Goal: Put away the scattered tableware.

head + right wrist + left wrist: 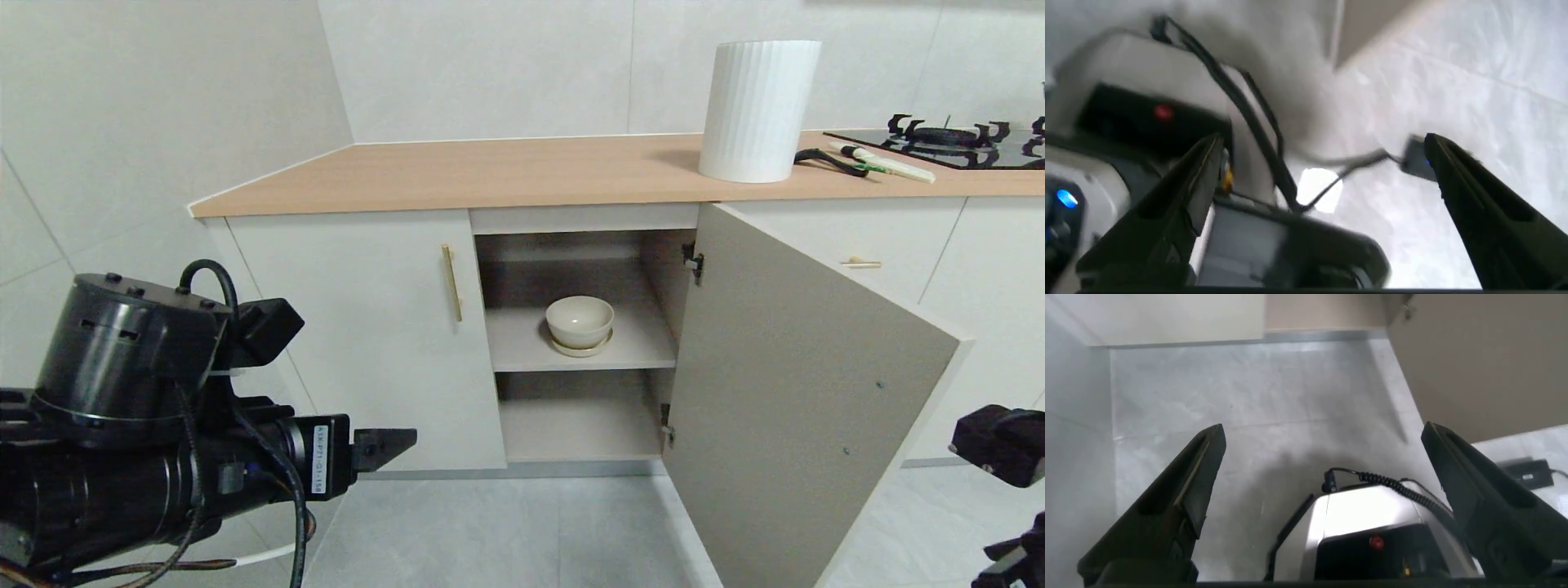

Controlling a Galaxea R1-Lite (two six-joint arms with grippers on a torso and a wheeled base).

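Since a bowl (580, 318) is seen resting on a small plate (580, 351) near the middle of the upper shelf (522, 347) of the open cabinet, part of the task is judged to be done. What appears left is a pair of long-handled utensils (880, 162) lying toward the right end of the countertop (490, 173), between a tall ribbed white cylinder (758, 110) and the hob (947, 137); whether they count as tableware cannot be told. The left gripper (1323, 437) is held spread wide and empty, well above the floor, and the right gripper (1321, 143) is likewise spread with nothing between its fingers. The cabinet door (800, 392) is swung far out, its free edge standing between the right arm and the shelves, so approach is judged easier from the left of the opening. Bare shelf is seen on both sides of the bowl, and further room is offered by the lower shelf (571, 429).
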